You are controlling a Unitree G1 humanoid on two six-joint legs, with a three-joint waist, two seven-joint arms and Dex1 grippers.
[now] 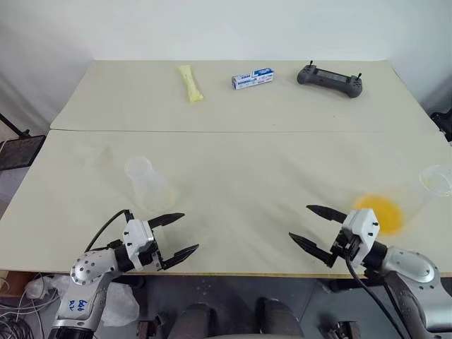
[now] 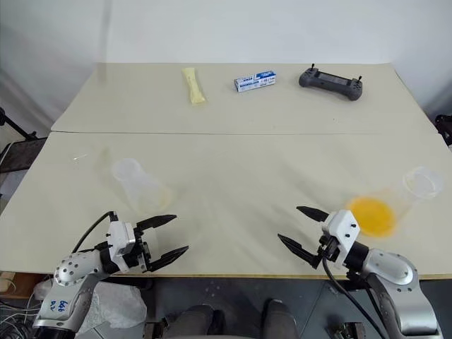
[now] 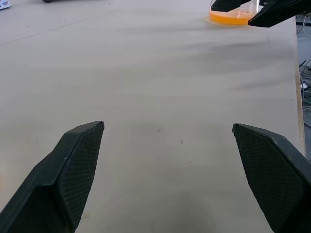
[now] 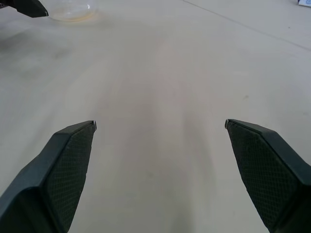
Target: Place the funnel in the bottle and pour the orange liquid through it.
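Note:
The clear bottle (image 1: 146, 181) stands on the table's left side, its narrow round rim above a wider base. A faint clear shape (image 2: 80, 157) to its left looks like the funnel. The orange liquid (image 1: 379, 213) sits in the bottom of a tall clear cup (image 1: 436, 179) at the right. My left gripper (image 1: 189, 232) is open near the front edge, just in front of the bottle and apart from it. My right gripper (image 1: 299, 222) is open too, left of the cup and not touching it. The left wrist view shows the orange liquid (image 3: 232, 18) far across the table.
At the back of the table lie a pale yellow packet (image 1: 191, 83), a small blue-and-white box (image 1: 253, 78) and a grey controller (image 1: 330, 80). A seam (image 1: 233, 131) runs across the table (image 1: 240, 169). Bare tabletop lies between the two grippers.

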